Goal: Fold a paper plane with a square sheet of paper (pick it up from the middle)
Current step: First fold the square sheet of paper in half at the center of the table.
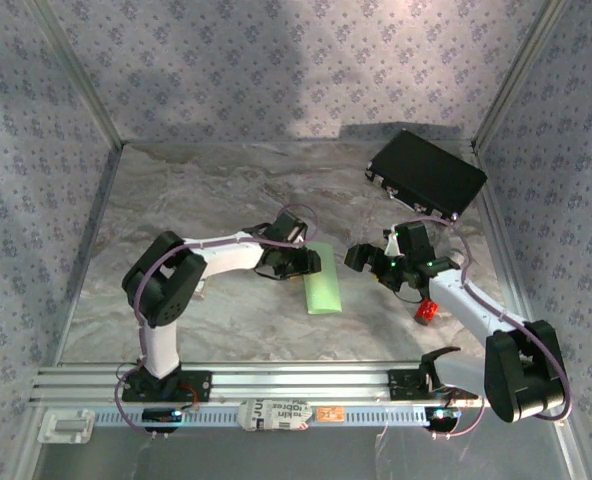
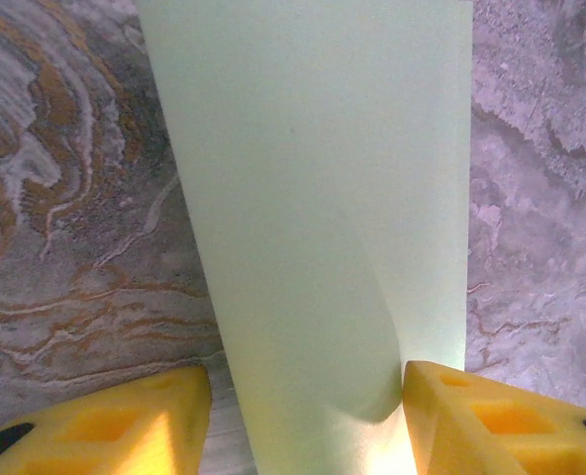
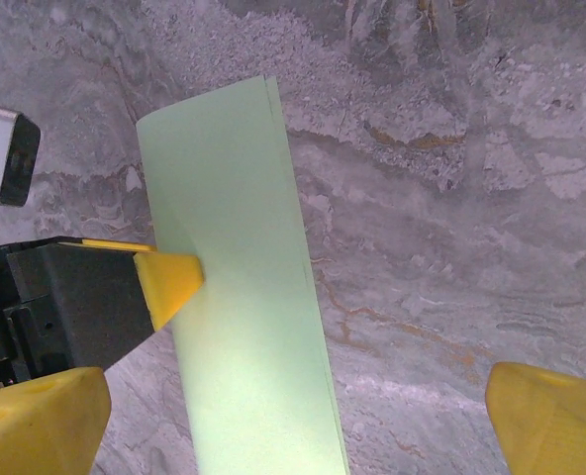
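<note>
The pale green paper (image 1: 323, 280) lies folded into a narrow strip.

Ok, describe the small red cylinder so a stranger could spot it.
On the marbled grey table, look to the right arm's white forearm. The small red cylinder sits beside it, nearer the arm bases than the flat black rectangular case in the far corner. It is red and stubby; the case is black, the folded paper sheet at mid-table pale green.

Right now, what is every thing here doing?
square sheet of paper: folded over loosely, fold rounded.
left tool: half open, straddling the paper's end.
right tool: wide open, holding nothing.
black case: shut, lying flat.
red cylinder: free, no tool on it.
</note>
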Robot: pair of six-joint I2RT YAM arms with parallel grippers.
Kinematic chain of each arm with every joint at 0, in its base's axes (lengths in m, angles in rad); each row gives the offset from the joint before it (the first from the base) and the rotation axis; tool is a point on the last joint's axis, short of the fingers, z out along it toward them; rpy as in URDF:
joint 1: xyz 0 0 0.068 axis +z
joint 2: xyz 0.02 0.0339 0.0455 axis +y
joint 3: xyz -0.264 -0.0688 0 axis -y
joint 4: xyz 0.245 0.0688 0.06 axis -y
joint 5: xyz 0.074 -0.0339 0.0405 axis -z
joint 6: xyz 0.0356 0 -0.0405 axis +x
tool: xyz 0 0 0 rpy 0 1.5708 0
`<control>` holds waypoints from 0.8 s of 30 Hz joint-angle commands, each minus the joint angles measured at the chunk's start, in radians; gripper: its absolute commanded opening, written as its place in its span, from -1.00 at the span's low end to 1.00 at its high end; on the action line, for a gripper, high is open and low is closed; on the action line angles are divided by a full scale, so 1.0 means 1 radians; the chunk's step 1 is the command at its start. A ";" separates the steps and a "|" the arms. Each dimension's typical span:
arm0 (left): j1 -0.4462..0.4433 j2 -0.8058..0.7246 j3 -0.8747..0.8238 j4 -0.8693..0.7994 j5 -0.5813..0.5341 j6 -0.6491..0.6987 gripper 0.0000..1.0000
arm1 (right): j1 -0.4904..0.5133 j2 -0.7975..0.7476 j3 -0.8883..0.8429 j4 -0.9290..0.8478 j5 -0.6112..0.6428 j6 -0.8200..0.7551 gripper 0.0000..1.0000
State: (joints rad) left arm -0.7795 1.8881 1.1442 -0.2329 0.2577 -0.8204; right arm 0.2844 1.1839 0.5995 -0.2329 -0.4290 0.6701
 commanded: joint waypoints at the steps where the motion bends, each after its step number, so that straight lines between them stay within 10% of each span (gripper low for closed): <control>1: -0.009 0.047 0.038 -0.107 -0.057 0.043 0.09 | 0.006 0.003 0.025 -0.003 0.023 0.001 0.98; 24: -0.030 0.131 0.092 -0.215 -0.126 0.059 0.11 | 0.007 0.004 0.019 -0.011 0.027 -0.007 0.98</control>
State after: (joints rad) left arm -0.8062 1.9469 1.2583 -0.3847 0.1856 -0.7815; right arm 0.2844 1.1839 0.5995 -0.2340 -0.4152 0.6697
